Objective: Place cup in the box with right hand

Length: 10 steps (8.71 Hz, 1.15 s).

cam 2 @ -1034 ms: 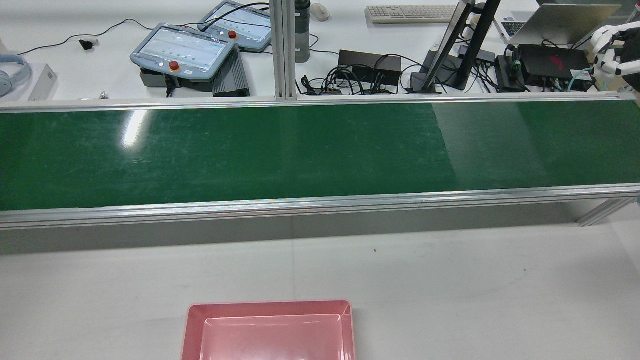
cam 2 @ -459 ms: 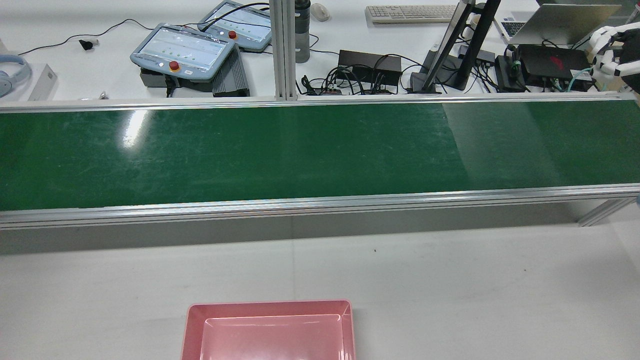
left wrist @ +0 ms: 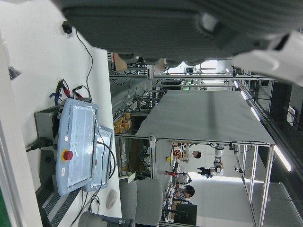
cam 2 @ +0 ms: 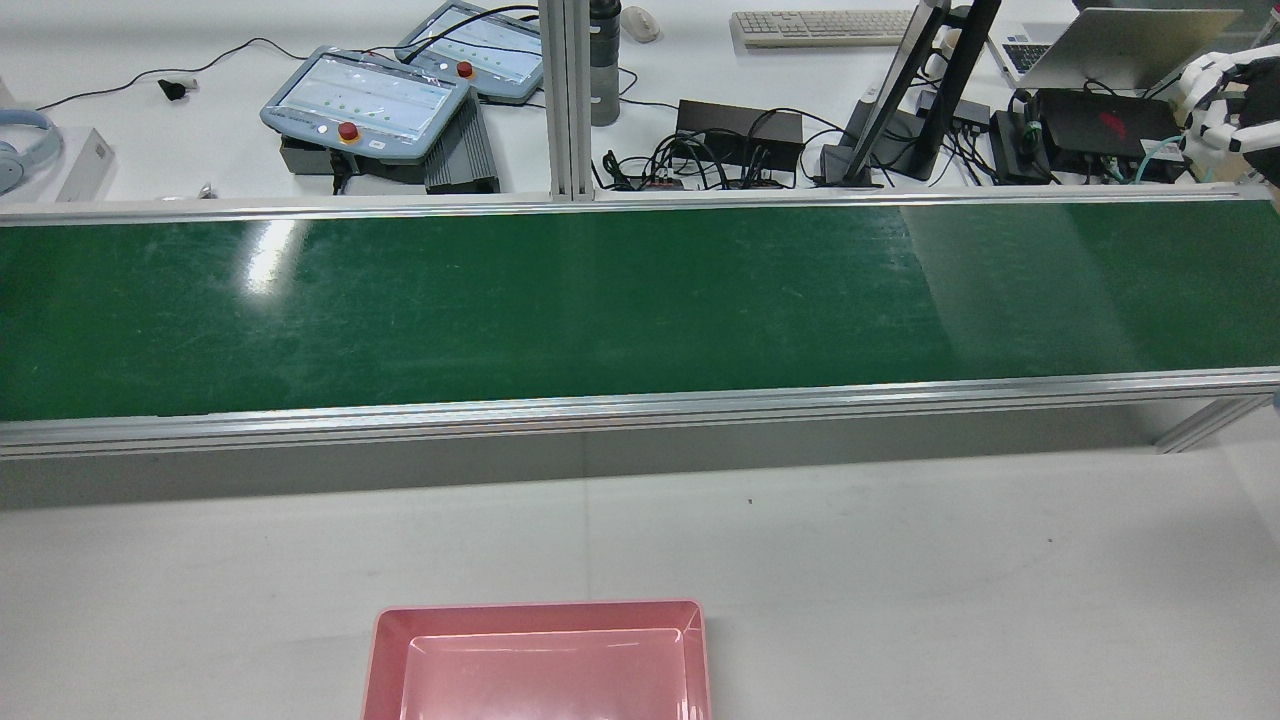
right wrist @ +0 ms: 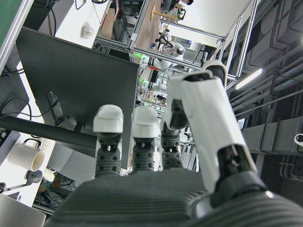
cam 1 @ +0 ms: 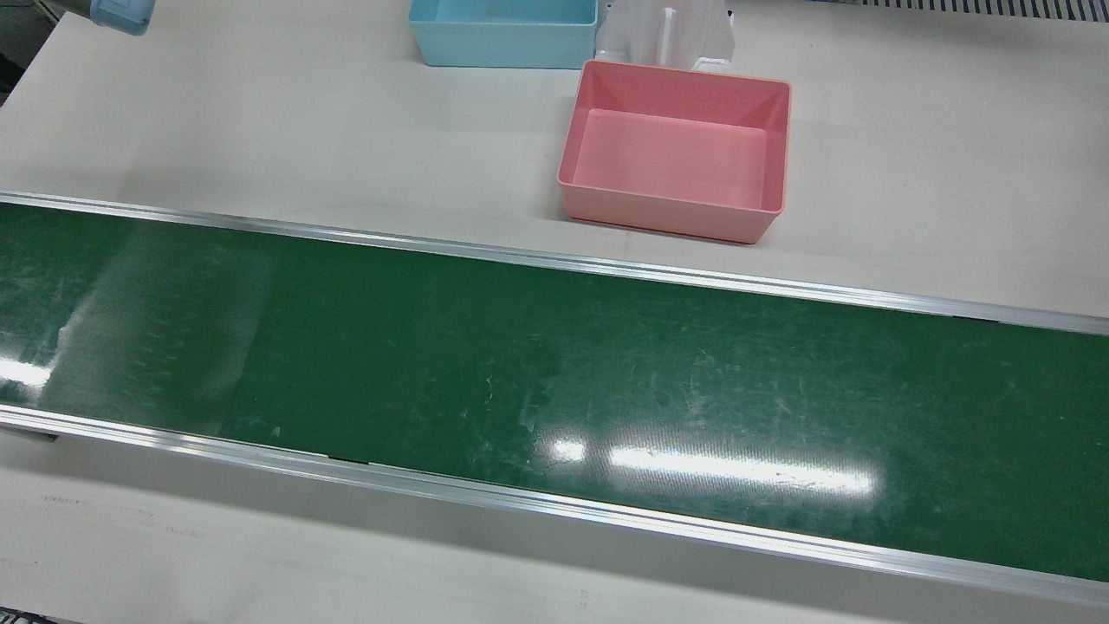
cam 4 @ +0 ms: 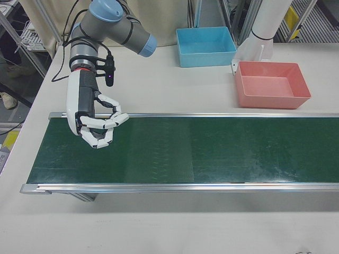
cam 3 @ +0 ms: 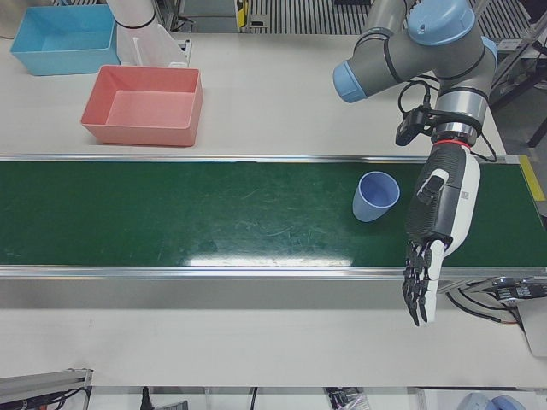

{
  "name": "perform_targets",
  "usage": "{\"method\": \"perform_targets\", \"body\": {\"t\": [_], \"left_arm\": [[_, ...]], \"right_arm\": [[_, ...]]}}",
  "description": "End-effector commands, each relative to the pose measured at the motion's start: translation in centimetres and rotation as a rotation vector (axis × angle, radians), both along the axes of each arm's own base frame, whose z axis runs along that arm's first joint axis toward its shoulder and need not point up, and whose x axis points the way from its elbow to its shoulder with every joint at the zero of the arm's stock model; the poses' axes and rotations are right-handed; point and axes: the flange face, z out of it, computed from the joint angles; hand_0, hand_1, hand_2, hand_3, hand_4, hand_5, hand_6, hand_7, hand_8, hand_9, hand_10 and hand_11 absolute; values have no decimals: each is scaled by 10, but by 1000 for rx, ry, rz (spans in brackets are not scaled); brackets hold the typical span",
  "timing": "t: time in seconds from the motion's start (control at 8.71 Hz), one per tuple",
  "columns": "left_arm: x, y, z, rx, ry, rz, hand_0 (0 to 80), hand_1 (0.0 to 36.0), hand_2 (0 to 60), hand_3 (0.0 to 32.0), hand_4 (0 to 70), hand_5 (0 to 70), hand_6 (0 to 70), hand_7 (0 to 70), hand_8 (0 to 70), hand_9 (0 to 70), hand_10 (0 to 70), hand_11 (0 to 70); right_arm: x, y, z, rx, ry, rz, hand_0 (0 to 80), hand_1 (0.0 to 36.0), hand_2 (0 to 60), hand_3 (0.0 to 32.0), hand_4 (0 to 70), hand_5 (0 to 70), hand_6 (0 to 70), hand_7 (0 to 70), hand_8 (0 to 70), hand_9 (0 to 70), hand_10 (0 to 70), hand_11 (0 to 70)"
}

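No brand name or label on the cup or the boxes can be read, and the print on the teach pendants beyond the belt is too small to make out (one shows a red button, nothing more); over to the left-front view, where the pale blue cup sits on the green conveyor belt, standing upright, its open mouth facing up, just beside the left hand; that left hand reaches out nearly level past the near rail of the belt, fingers straight and spread a little, holding nothing; now the right-front view, and the right hand hovers over the far end of the belt, fingers curled loosely inward with a gap between them and the thumb, nothing in its grasp; cup and right hand are well apart, at opposite ends of the belt; the pink box stands empty on the white table on the robot's side of the belt, between the two arms, with a blue box close behind it.
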Motion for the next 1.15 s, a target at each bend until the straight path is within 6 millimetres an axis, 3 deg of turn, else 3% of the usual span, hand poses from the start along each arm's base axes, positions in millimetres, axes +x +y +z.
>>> {"method": "perform_targets", "body": {"t": [0.0, 0.46, 0.57, 0.69, 1.03], "left_arm": [[1, 0, 0, 0, 0, 1, 0, 0, 0, 0, 0, 0, 0, 0, 0, 0, 0, 0], [1, 0, 0, 0, 0, 1, 0, 0, 0, 0, 0, 0, 0, 0, 0, 0, 0, 0], [0, 0, 0, 0, 0, 0, 0, 0, 0, 0, 0, 0, 0, 0, 0, 0, 0, 0], [1, 0, 0, 0, 0, 1, 0, 0, 0, 0, 0, 0, 0, 0, 0, 0, 0, 0], [0, 0, 0, 0, 0, 0, 0, 0, 0, 0, 0, 0, 0, 0, 0, 0, 0, 0]], "right_arm": [[0, 0, 0, -1, 0, 0, 800, 360, 600, 0, 519, 258, 386, 700, 673, 700, 603, 700], [-1, 0, 1, -3, 1, -2, 800, 360, 600, 0, 542, 258, 383, 700, 670, 700, 599, 700], [-1, 0, 2, -4, 1, -2, 800, 360, 600, 0, 478, 258, 383, 700, 669, 700, 598, 700], [-1, 0, 2, -4, 1, -2, 800, 360, 600, 0, 550, 258, 382, 700, 668, 700, 598, 700], [-2, -1, 2, -4, 1, -3, 800, 360, 600, 0, 545, 257, 379, 700, 664, 700, 595, 700]]}}
